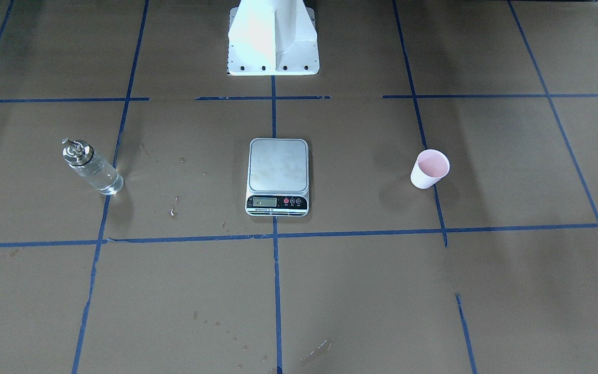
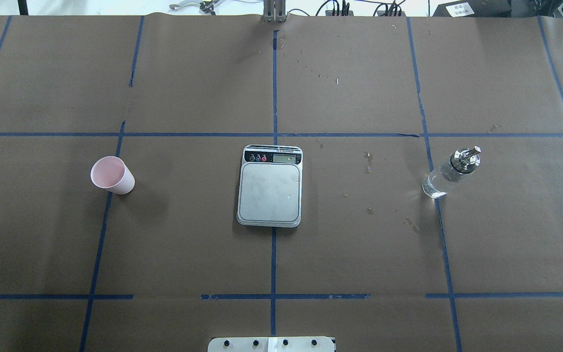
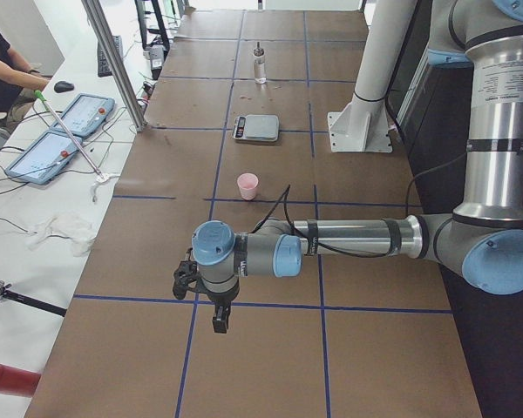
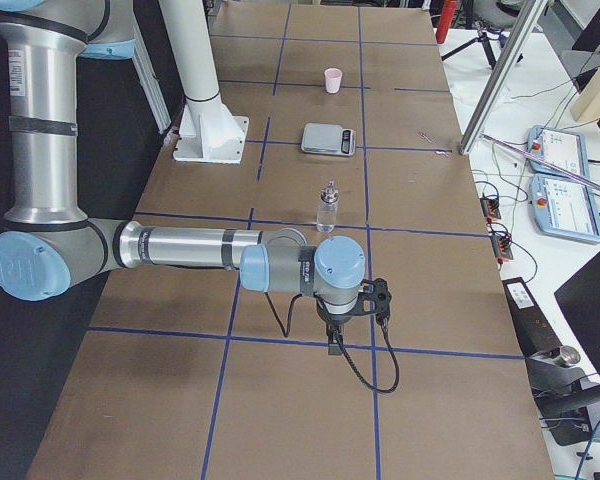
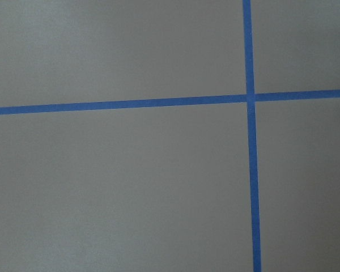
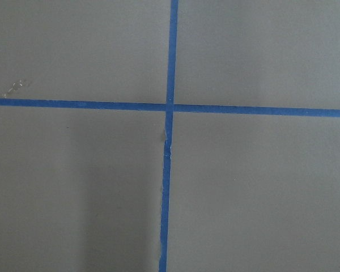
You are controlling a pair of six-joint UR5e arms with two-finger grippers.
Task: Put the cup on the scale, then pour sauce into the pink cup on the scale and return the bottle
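Brown table (image 2: 359,254), scale (image 2: 270,191) dead center, cup (image 2: 112,175) and bottle (image 2: 445,177) well apart either side; left pincer (image 3: 220,320) and right pincer (image 4: 333,344), can't tell if they're open.

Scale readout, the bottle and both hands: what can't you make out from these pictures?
The scale display: too small to read in the front-facing and overhead views.
The sauce level in the bottle: clear in clear glass, too small to judge.
The left hand and right hand: seen only in the side views, small; open or shut cannot be told. The wrist views show only taped table paper.
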